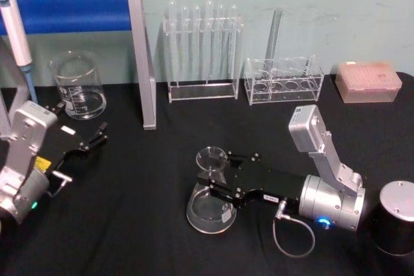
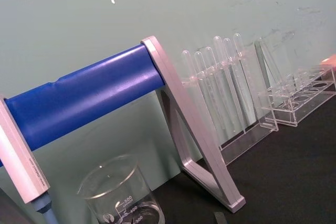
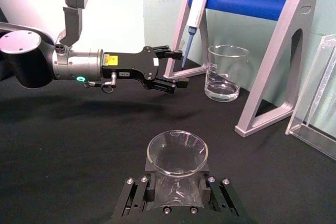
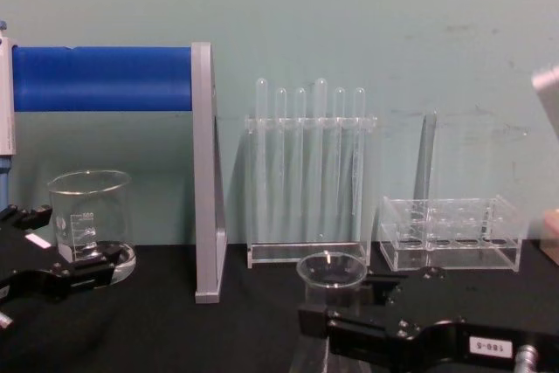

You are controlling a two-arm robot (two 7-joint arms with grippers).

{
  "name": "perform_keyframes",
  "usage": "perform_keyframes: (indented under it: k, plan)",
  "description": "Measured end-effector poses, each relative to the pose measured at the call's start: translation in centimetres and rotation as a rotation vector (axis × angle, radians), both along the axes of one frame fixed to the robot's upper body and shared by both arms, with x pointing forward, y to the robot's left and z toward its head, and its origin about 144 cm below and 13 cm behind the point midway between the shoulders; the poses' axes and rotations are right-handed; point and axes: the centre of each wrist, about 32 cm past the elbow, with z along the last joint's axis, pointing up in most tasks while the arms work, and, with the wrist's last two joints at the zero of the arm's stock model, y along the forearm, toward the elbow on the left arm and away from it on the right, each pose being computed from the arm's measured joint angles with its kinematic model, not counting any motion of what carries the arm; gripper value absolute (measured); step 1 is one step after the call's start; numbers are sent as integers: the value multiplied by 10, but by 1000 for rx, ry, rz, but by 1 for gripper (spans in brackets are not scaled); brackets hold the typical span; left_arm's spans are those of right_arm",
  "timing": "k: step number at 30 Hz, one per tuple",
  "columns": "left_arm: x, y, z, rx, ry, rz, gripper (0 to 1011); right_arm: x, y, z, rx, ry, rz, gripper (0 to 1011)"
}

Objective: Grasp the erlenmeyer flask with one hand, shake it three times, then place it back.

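Observation:
The erlenmeyer flask [image 1: 210, 206] stands upright on the black table, front centre, its flared rim [image 3: 177, 152] facing up. My right gripper [image 1: 217, 173], the hand with the small white number label, reaches in from the right. It is shut on the flask's neck, one finger on each side [image 3: 137, 196]. The chest view shows the flask rim [image 4: 332, 269] just above that gripper [image 4: 321, 321]. My left gripper [image 1: 97, 136] hovers open and holding nothing at the left, near the beaker; it also shows far off as the left gripper [image 3: 175, 68].
A glass beaker [image 1: 79, 86] sits back left under a blue-barred pipette stand [image 1: 71, 10] with a grey leg [image 1: 143, 63]. Behind the flask stand a test tube rack [image 1: 202, 50] and a lower clear rack [image 1: 283, 82]. A pink box [image 1: 367, 82] and a dark cylinder [image 1: 396, 218] are at the right.

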Motion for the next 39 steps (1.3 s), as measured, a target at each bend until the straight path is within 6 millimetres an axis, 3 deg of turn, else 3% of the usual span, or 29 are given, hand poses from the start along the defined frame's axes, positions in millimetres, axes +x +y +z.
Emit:
perform_keyframes:
  k: [11, 29, 39]
  plan:
    - [0, 0, 0, 0, 0, 0, 1001, 0, 0, 0, -1, 0, 0, 451]
    - [0, 0, 0, 0, 0, 0, 1001, 0, 0, -1, -5, 3, 1, 978]
    - [0, 0, 0, 0, 0, 0, 1001, 0, 0, 0, -3, 1, 0, 1000]
